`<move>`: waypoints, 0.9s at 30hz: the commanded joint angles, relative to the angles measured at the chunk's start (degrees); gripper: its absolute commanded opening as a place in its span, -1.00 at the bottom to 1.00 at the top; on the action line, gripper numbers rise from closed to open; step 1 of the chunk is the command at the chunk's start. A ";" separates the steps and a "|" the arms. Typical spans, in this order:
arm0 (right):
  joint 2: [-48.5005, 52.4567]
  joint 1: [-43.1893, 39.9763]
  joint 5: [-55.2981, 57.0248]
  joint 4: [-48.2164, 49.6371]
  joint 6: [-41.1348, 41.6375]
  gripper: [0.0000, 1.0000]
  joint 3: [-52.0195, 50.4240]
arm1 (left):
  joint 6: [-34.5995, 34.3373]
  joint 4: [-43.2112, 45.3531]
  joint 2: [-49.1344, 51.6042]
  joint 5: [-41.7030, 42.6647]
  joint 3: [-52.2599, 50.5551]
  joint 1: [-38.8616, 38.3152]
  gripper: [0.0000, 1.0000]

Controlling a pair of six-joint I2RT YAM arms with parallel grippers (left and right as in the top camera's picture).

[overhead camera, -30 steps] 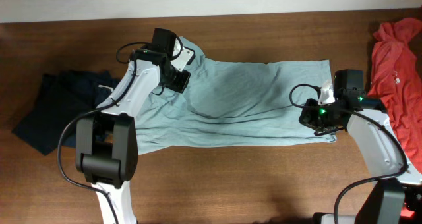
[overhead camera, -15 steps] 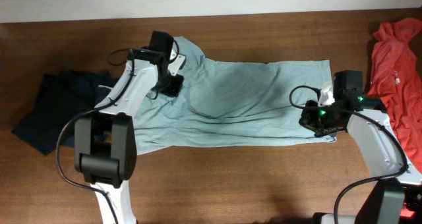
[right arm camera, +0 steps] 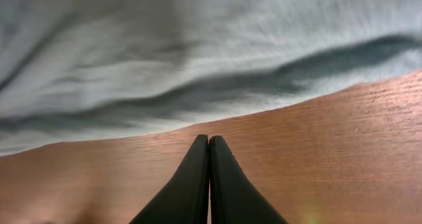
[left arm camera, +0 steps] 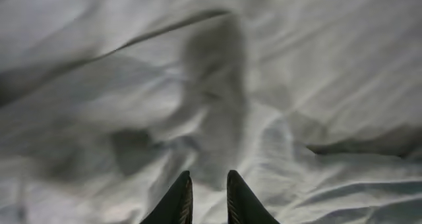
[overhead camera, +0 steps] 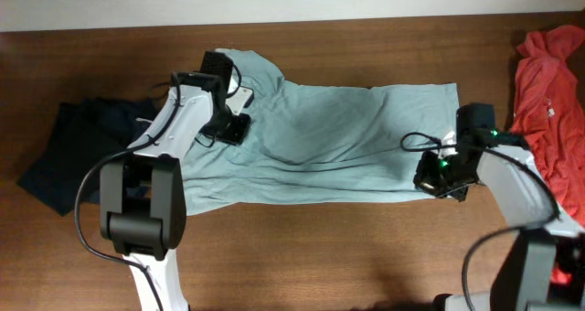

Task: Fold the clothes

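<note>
Over the last second: dragged the left hand off the upper shoulder area, outward and back toward its own base, low over the T-shirt. Uncovered more of the upper sleeve beyond its fingertips; left the cloth otherwise much where it was. Fingers nearly together, with a thin slit between them in the wrist view and pale, blurred fabric directly beneath and ahead. Cannot tell whether pinching a fold or merely skimming.

Meanwhile brought the right hand fully clenched, tips pressed flat together with nothing between them. Sits over bare surface, with the hem edge just ahead of the tips. Judged as a missed or not-yet-made grab at the hem corner, so no fold begun. Probably needs reopening and reaching forward onto the cloth.

Lies flat and spread between the two hands, under the left one and just in front of the right. Long axis running from one hand to the other. Points shoulders and sleeves toward the left hand's end, straight hem toward the right hand's end. Neck opening not visible, probably hidden under the left arm.
</note>
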 commanded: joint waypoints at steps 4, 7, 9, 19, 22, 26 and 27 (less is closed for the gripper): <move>3.19 -0.22 1.81 -0.39 4.48 -0.92 0.85 | 9.53 5.75 -0.55 4.68 -0.39 -1.09 -0.63; 3.30 -0.20 1.68 0.31 4.68 -0.90 0.85 | 10.40 10.05 -0.55 6.47 -0.39 -1.46 -0.63; 3.30 0.02 0.02 1.81 3.82 -0.90 0.87 | 11.67 12.50 -0.24 10.34 -0.39 -1.79 -0.63; 3.30 2.25 -5.92 5.64 -2.89 -0.89 0.85 | 11.78 23.98 6.58 9.51 -0.39 -4.87 -0.69; 3.30 2.10 -5.35 4.46 -2.62 -0.90 0.87 | 9.25 27.58 9.33 6.71 -0.39 -4.92 -0.70; 3.30 2.10 0.35 2.32 -0.04 -0.90 0.85 | 7.04 30.23 12.15 3.08 -0.39 -4.66 -0.73; 3.30 2.10 0.76 2.51 -0.09 -0.90 0.85 | 7.04 30.67 12.52 2.82 -0.39 -4.55 -0.73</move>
